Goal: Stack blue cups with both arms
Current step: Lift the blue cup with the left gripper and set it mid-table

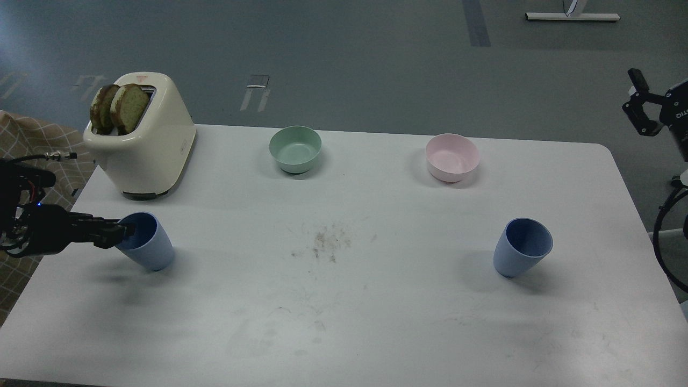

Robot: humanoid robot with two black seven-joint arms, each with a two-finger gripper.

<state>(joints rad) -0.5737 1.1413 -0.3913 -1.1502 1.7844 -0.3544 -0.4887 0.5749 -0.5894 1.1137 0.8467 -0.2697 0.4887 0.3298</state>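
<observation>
Two blue cups stand upright on the white table [344, 322]. The left blue cup [148, 247] is at the front left, and the right blue cup [521, 250] is at the front right. My left gripper [122, 233] comes in slanting steeply down from the left, with its dark tip at the left cup's near rim. Its fingers cannot be told apart, and I cannot tell whether it holds the rim. My right gripper [640, 103] hangs off the table's far right edge, high and well away from the right cup, with its fingers apart and empty.
A cream toaster [142, 137] with two bread slices stands at the back left, just behind the left cup. A mint-green bowl [295, 148] and a pink bowl [452, 157] sit along the back. Crumbs [325, 242] lie mid-table.
</observation>
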